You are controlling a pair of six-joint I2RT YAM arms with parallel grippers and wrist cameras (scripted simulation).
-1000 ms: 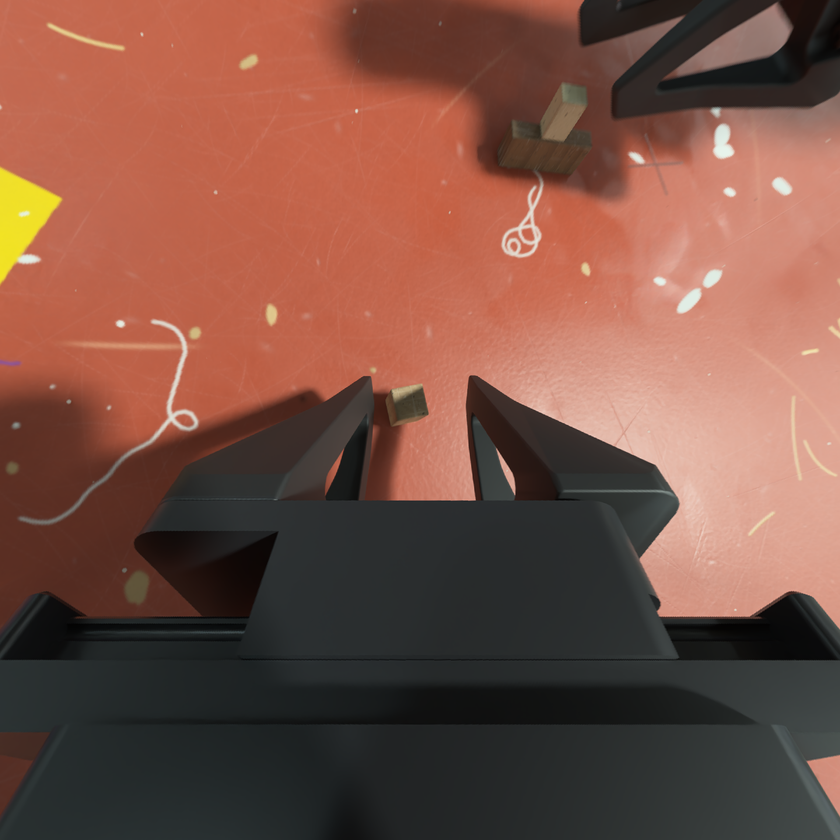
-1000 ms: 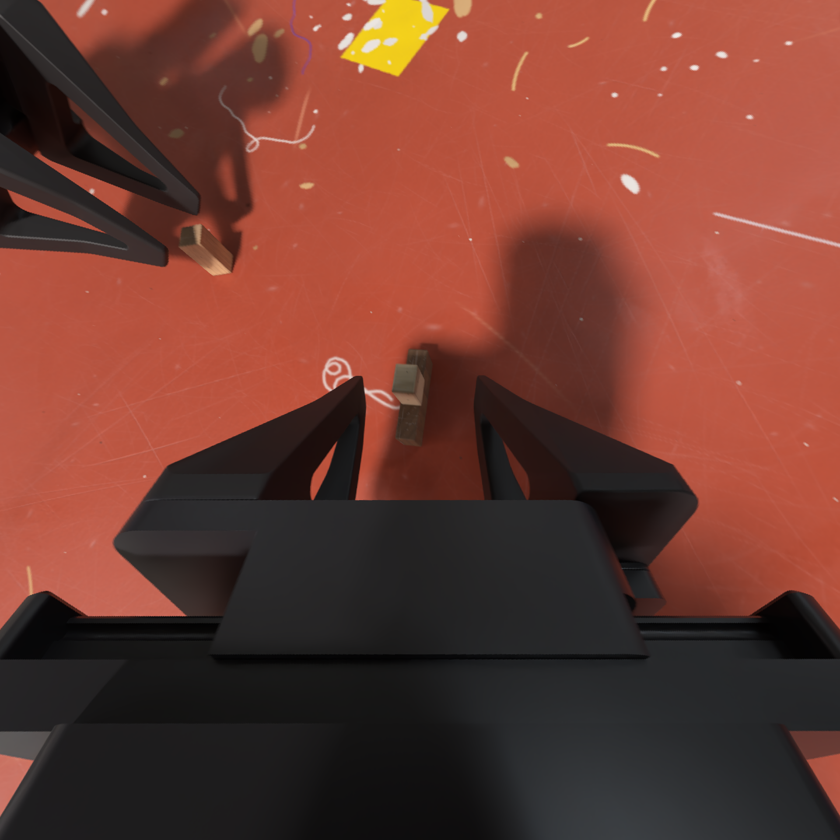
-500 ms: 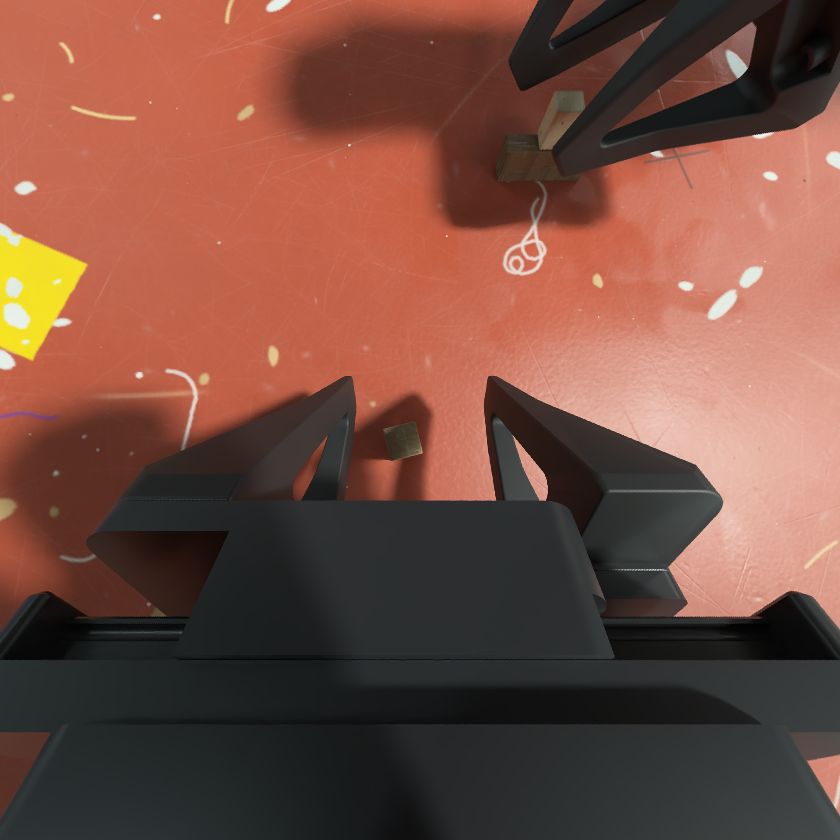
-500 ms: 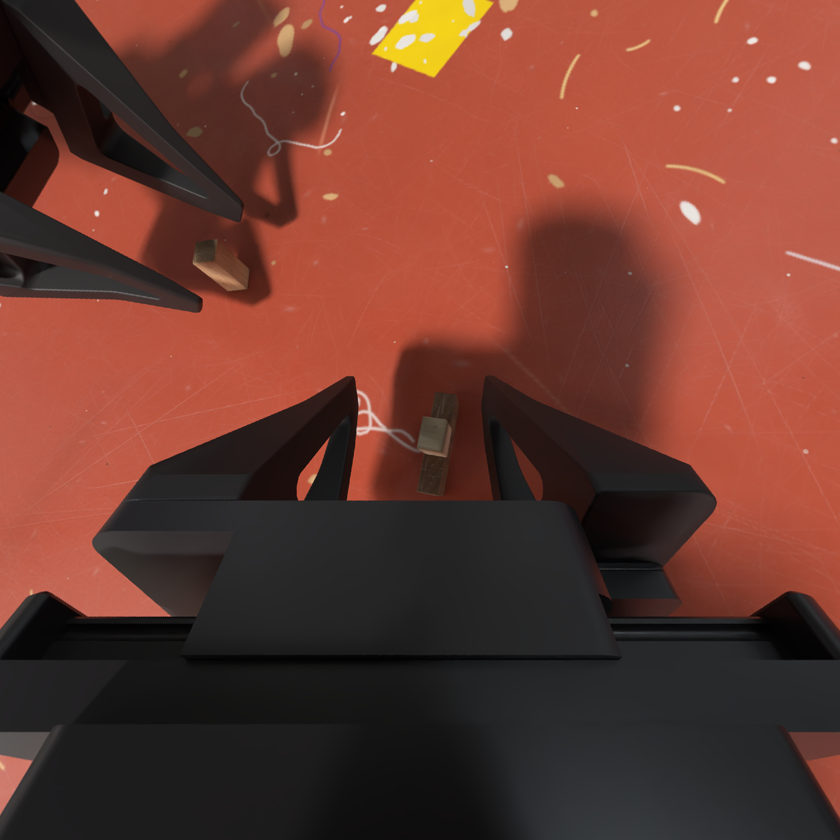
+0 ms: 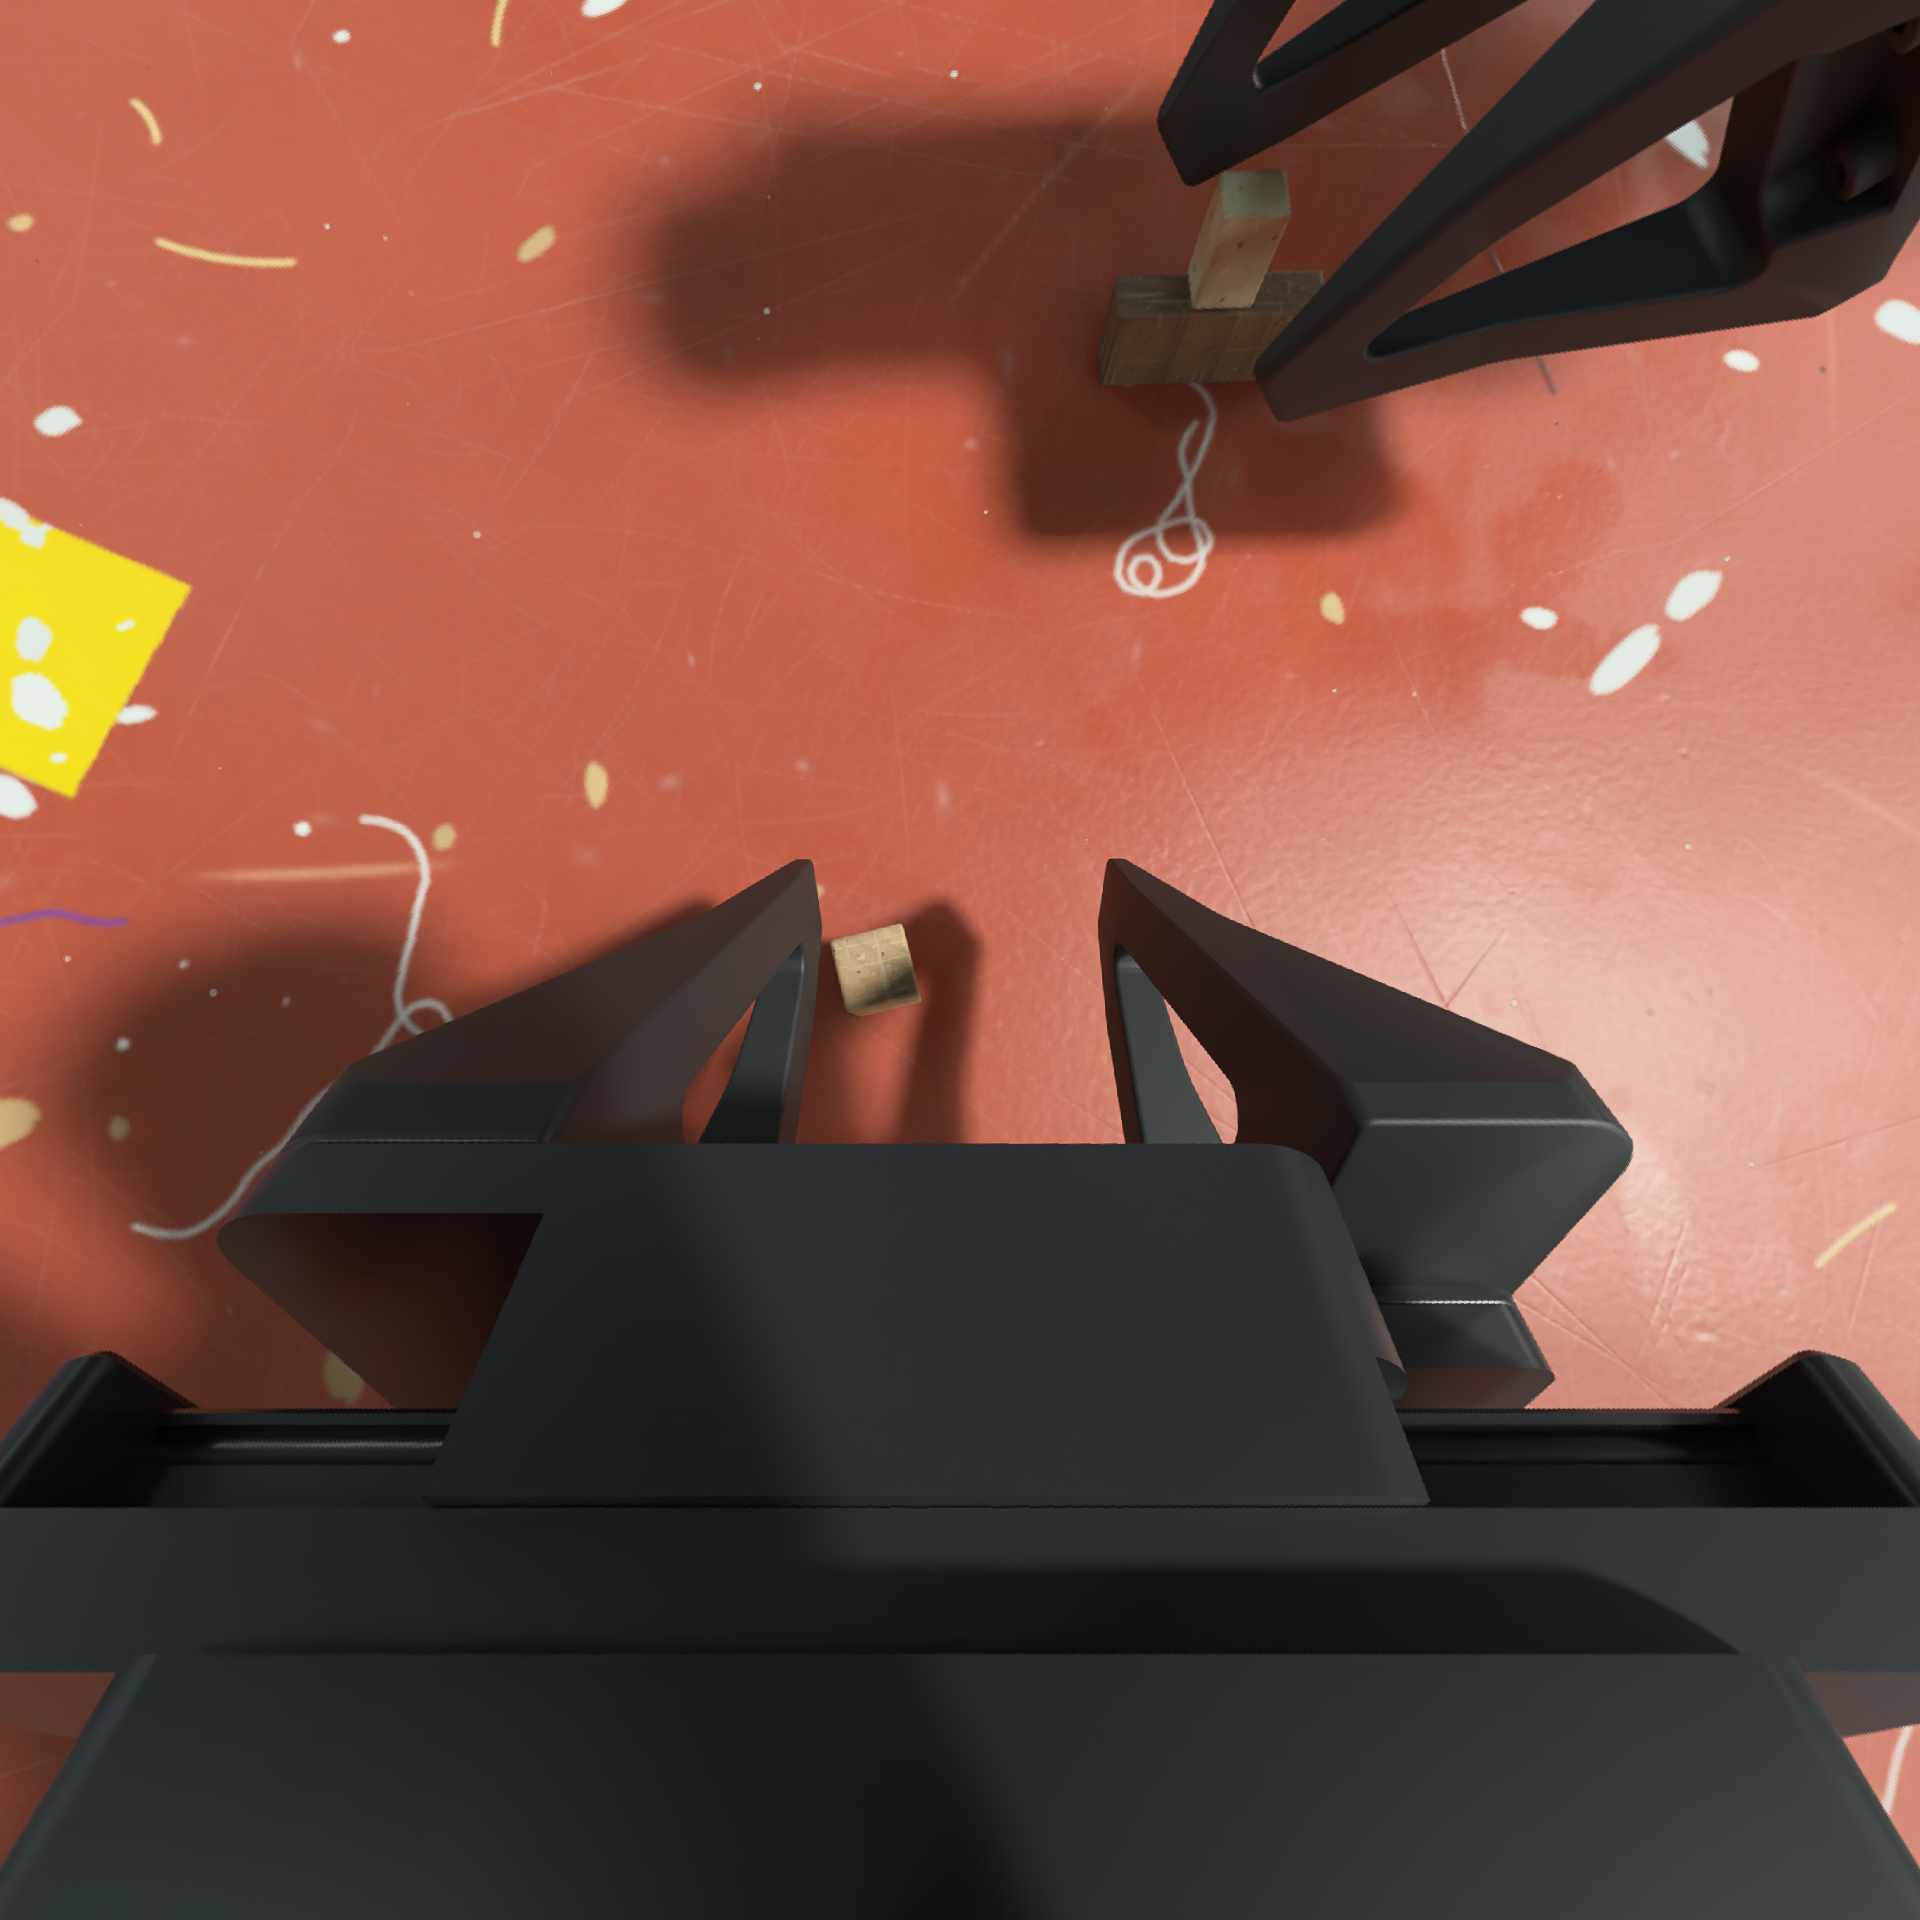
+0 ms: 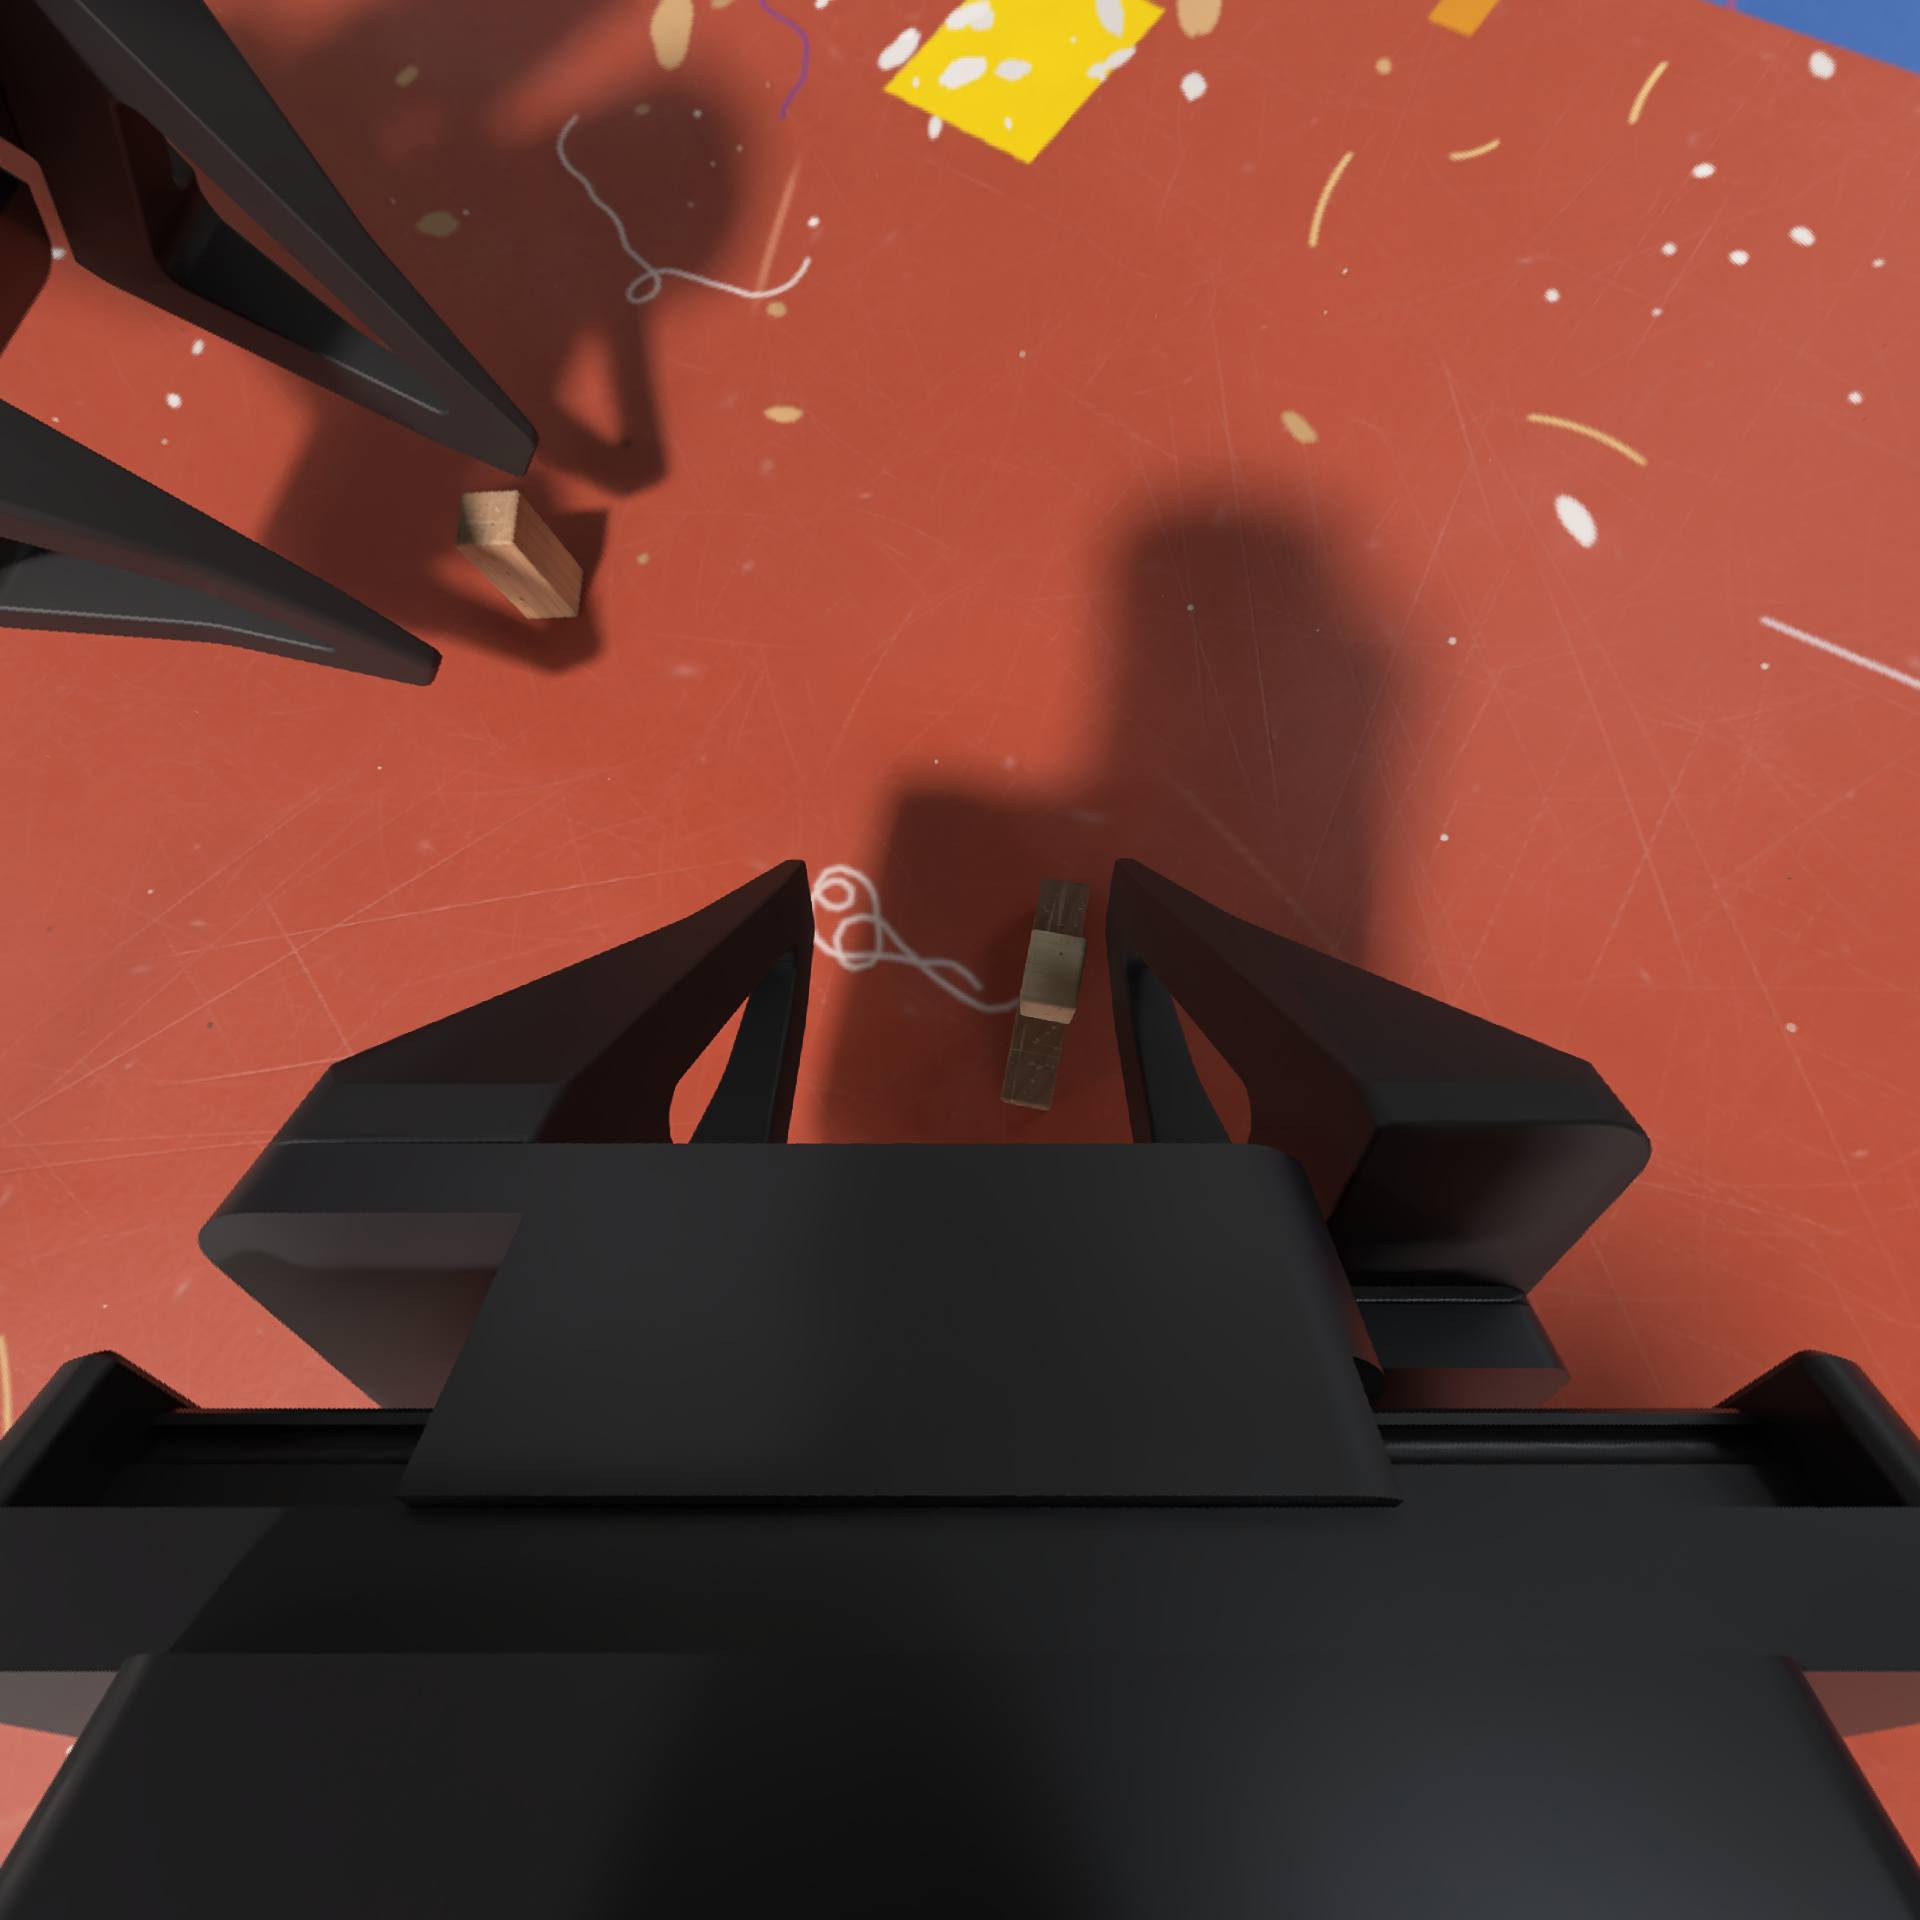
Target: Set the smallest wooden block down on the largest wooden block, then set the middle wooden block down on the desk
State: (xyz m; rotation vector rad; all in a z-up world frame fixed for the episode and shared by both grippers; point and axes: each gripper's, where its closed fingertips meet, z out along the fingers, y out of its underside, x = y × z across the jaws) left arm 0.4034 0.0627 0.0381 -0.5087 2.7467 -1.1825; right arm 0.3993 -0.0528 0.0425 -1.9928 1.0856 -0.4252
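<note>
In the left wrist view the near end of the largest wooden block point(image 5: 1184, 332) is covered by a finger of the right gripper point(image 5: 1226, 281), and the smallest wooden block point(image 5: 1236, 244) stands upright on it, seen end-on in the right wrist view as a pale square point(image 6: 1051, 975) crossing the dark slab point(image 6: 1044, 997). Whether the right gripper's fingers touch either block is hard to tell; they stand wide apart, the stack close to the right-hand one. The left gripper point(image 5: 961, 883) is also spread wide, empty, above the middle wooden block point(image 5: 875, 968), which stands on the red desk point(image 5: 727, 623) just beside its left finger. A yellow patch point(image 5: 73, 665) is cut off at the left edge.
</note>
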